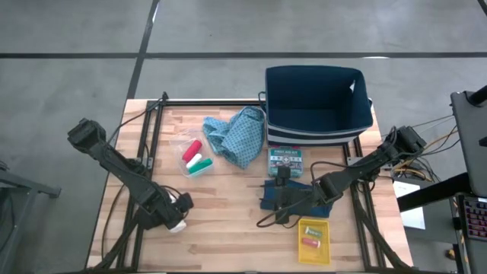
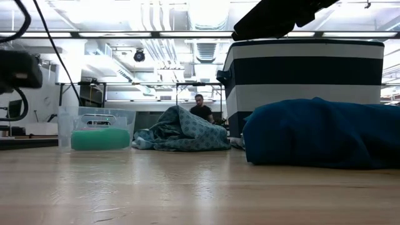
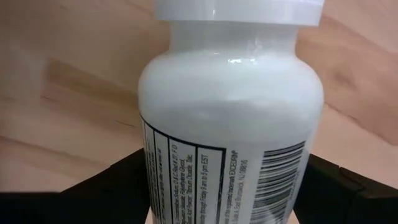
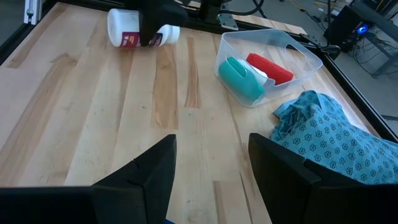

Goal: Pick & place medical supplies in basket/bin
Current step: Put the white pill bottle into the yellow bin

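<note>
The white pill bottle (image 3: 230, 124) lies on its side near the table's front left, with my left gripper (image 1: 175, 213) shut on it from above. A clear tray (image 1: 195, 158) holds red, green and white cylinders (image 4: 255, 71). The light-blue patterned cloth (image 1: 237, 134) lies heaped to the left of the navy basket (image 1: 316, 103). My right gripper (image 4: 211, 174) stands open well above the dark teal folded cloth (image 2: 312, 134), nothing between its fingers. My left gripper pinches the bottle's body (image 3: 152, 180), below the shoulder, between its two fingers, one on each side. The fingers (image 4: 155, 22) come from above and lie across the bottle's middle. The bottle lies level, its cap (image 4: 171, 32) sideways; whether it is clear of the table I cannot tell.
A small printed box (image 1: 286, 161) lies between the basket and the teal cloth. A yellow tray (image 1: 313, 237) with small items sits at the front right. Bare wood lies between the two grippers. A person (image 2: 201, 109) shows in the room beyond.
</note>
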Tool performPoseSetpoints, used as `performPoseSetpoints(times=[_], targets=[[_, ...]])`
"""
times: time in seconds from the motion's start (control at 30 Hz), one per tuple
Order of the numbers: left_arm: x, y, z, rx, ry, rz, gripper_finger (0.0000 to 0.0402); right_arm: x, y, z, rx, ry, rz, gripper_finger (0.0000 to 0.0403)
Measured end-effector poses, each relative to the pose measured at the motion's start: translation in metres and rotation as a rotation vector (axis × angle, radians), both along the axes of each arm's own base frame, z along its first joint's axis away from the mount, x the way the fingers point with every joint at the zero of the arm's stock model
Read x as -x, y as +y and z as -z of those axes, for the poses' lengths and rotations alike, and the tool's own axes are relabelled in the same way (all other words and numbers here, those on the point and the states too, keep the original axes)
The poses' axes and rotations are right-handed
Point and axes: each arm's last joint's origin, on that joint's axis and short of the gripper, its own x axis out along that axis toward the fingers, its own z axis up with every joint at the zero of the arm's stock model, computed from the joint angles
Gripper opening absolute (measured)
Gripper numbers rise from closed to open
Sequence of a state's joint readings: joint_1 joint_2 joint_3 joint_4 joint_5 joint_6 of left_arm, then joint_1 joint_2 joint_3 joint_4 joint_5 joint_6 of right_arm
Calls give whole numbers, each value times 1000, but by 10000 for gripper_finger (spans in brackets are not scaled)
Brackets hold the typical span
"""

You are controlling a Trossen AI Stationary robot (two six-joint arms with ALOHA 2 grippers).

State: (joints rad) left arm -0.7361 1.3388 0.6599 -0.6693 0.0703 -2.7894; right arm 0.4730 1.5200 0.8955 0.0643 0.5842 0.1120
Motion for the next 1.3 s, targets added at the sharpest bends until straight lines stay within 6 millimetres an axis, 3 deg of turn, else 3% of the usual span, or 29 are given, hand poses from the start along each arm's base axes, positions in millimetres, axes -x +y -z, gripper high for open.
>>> performPoseSetpoints(times=[0.23,0.87,1.07,1.3], targets=[[-13,-3,-20,-167,-192,107,307,0,0,0,0,0,0,199],[-51,-12,-60,-1012,-763,614,311,0,0,0,0,0,0,199],[-64,-23,-65,-1220,-817,813,312,0,0,0,0,0,0,199],[-81,-38,-55,-1446,-751,1131,312,0,0,0,0,0,0,199]])
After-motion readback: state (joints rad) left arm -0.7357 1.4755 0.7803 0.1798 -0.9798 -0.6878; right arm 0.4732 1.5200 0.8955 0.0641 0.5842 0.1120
